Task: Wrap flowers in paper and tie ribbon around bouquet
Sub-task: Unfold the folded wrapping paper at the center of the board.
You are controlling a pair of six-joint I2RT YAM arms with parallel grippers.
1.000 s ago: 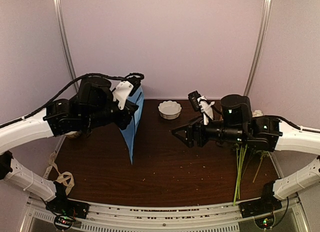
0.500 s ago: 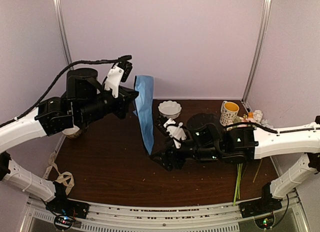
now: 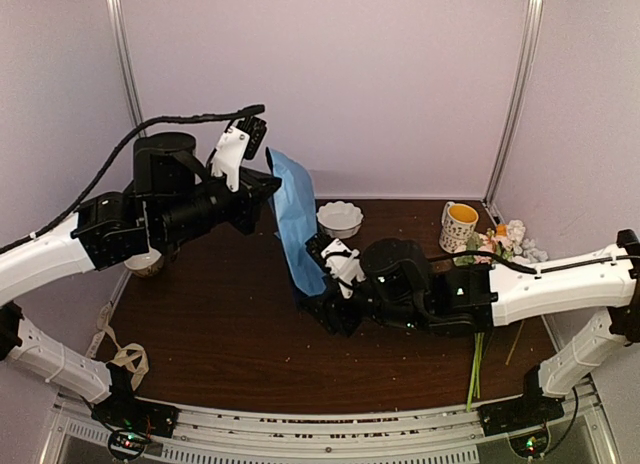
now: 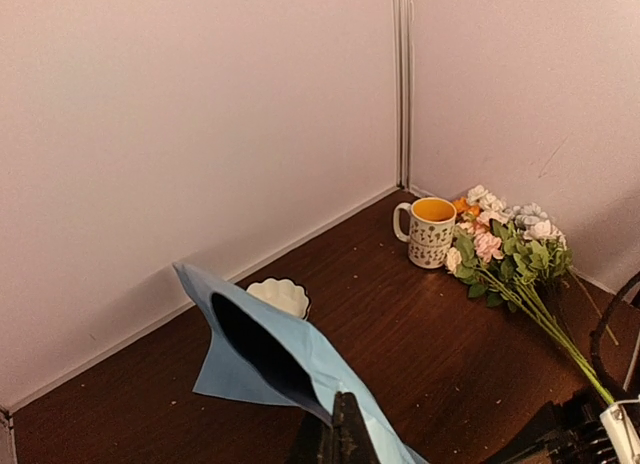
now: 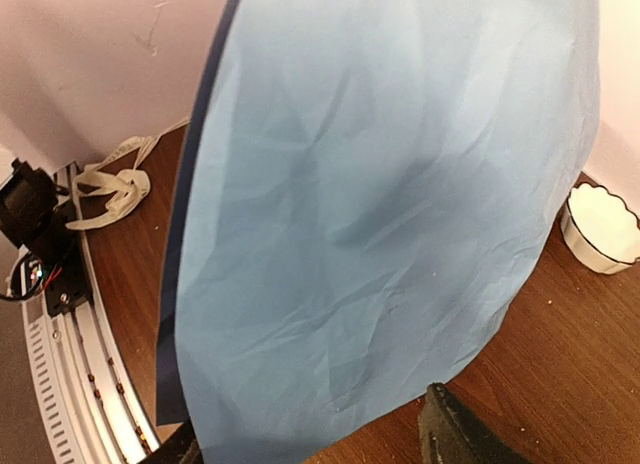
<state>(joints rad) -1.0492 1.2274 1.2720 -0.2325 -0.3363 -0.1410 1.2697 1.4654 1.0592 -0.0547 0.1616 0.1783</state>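
Light-blue paper (image 3: 297,224), thin and creased, with a darker blue back, hangs upright over the dark wooden table (image 3: 230,324), just toward 11 o'clock from its middle. My left gripper (image 3: 266,187) is pinched tight on the sheet's upper edge and holds it in the air. My right gripper (image 3: 320,306) sits at the sheet's lower edge with its claw wide; the hem is just above the fingers and nothing is gripped. I judge this to be the opening step: getting the sheet spread flat before any wrapping. The next move calls for closing the right claw on that lower edge without tearing such limp paper, then laying the sheet down. The flowers (image 3: 503,242) have wiry green stems and small orange, pink, white and pale blue blooms, and lie at 3 o'clock beside a patterned mug (image 3: 458,226). A scalloped white bowl (image 3: 339,219) sits at 12 o'clock. The flat cream ribbon (image 3: 125,356) lies looped at the table's 8 o'clock corner.
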